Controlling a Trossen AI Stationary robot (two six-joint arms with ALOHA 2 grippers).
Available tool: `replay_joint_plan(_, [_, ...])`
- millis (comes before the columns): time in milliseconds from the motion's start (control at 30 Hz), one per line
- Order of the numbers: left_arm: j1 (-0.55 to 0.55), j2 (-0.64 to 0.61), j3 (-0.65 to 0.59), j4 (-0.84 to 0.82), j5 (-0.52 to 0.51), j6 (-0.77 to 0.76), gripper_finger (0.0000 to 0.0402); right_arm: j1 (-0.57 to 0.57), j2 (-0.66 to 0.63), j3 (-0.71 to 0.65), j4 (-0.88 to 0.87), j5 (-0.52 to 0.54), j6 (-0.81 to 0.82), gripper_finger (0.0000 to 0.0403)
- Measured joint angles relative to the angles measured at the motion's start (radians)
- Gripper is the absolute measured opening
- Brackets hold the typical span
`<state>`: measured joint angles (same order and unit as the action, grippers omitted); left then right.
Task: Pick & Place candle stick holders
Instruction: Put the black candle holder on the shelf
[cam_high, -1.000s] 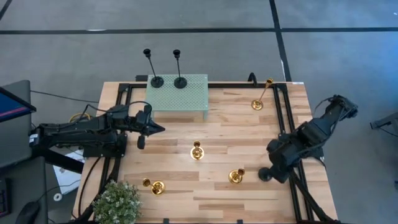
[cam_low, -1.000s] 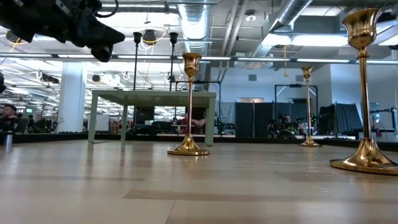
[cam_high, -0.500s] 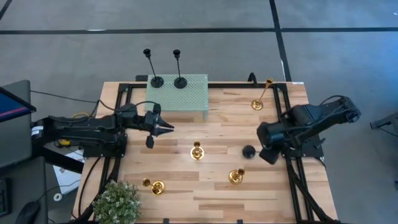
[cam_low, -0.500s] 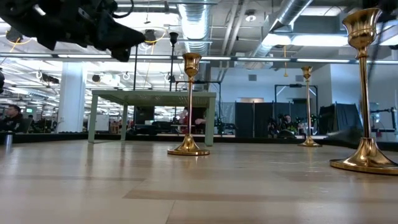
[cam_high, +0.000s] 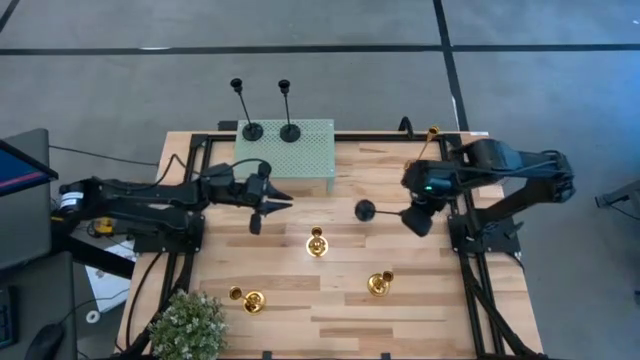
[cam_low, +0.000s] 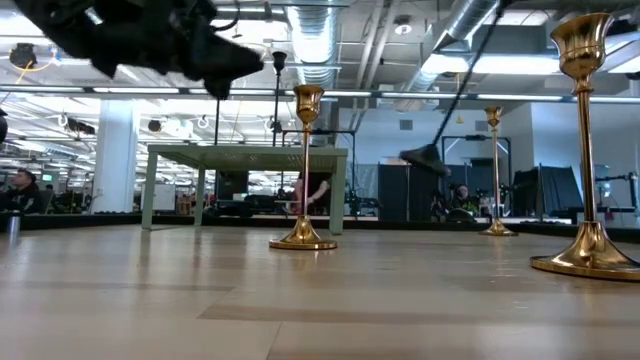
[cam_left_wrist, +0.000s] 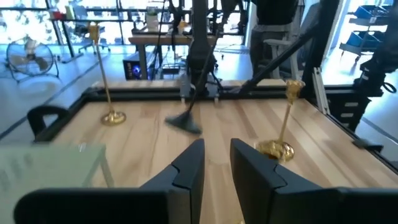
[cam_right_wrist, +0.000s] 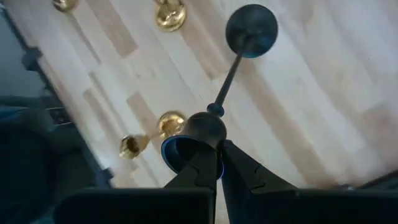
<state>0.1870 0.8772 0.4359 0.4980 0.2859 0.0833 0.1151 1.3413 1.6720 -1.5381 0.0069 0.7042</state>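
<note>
My right gripper is shut on a black candle stick holder, carried over the table's middle right with its round base toward the left. Two more black holders stand on the green perforated stand. Several gold holders stand by their bases on the wood: far right, middle, near right, near left. My left gripper is open and empty, just in front of the green stand. My right gripper pinches the black holder's cup end between its two fingers. The fingers come from the table's right, slanting down, and the stem runs on straight ahead of them. The holder is lifted clear and tilted, its base lowest.
A potted plant stands at the near left corner. Black frame rails run along the table's left, right and far sides. Bare wood lies between the green stand and the middle gold holder.
My right gripper has swung from the near right edge toward the far and left, carrying the black holder, which is now clear of the table with its base pointing left. My left gripper has moved toward the table's right.
</note>
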Motion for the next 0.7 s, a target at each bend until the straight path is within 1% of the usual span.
replay_joint_plan(167, [-0.030,0.115,0.115,-0.004,-0.001,0.088,0.0077,-0.015,0.106,0.151,-0.024,0.045,-0.128,0.0000])
replay_joint_plan(300, [-0.032,0.191,0.178,-0.031,-0.008,0.125,0.0077,-0.030,0.191,0.279,-0.024,0.047,-0.217,0.0000])
replay_joint_plan(367, [-0.032,0.218,0.198,-0.035,-0.028,0.141,0.0077,-0.036,0.228,0.343,-0.022,0.047,-0.257,0.0000])
replay_joint_plan(500, [-0.032,0.257,0.226,-0.050,-0.058,0.171,0.0082,-0.047,0.304,0.450,-0.023,0.047,-0.332,0.0000])
replay_joint_plan(700, [-0.036,0.263,0.265,-0.046,-0.058,0.172,0.0110,-0.062,0.379,0.552,-0.031,0.046,-0.402,0.0000])
